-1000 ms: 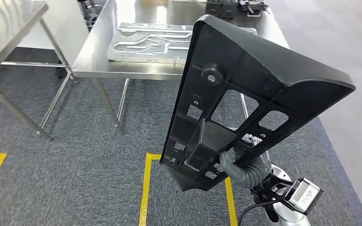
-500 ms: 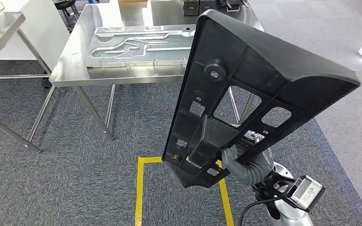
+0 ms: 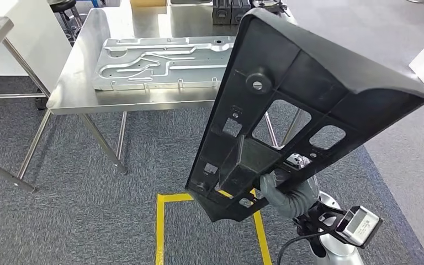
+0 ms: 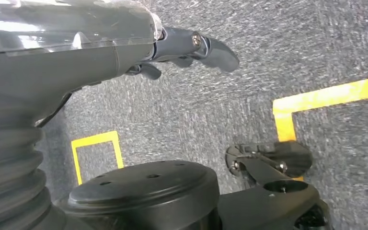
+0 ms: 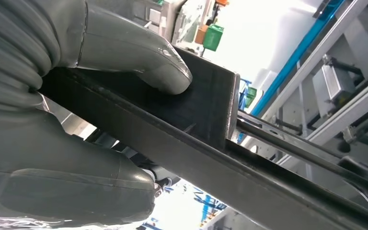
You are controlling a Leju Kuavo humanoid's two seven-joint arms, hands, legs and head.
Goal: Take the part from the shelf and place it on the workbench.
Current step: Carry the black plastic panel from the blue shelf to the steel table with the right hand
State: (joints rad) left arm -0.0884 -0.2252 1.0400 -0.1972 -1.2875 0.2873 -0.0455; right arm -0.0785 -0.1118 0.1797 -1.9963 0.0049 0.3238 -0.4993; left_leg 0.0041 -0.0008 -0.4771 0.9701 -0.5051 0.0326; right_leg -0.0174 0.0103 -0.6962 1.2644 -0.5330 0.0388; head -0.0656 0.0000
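Item: black part [image 3: 287, 105], tilted upright, gripped near its lower end by my right hand [image 3: 285, 194] above carpet, short of the steel worktop [image 3: 77, 91] (metal plate [image 3: 160, 61] aboard). Left hand [image 4: 182, 48] seemingly loose, holding nothing.

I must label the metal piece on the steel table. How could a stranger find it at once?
Find the steel table beyond the carpet. On it lies flat a wide silver plate with raised winding channels. The small black blocks at the far edge are dark and boxy.
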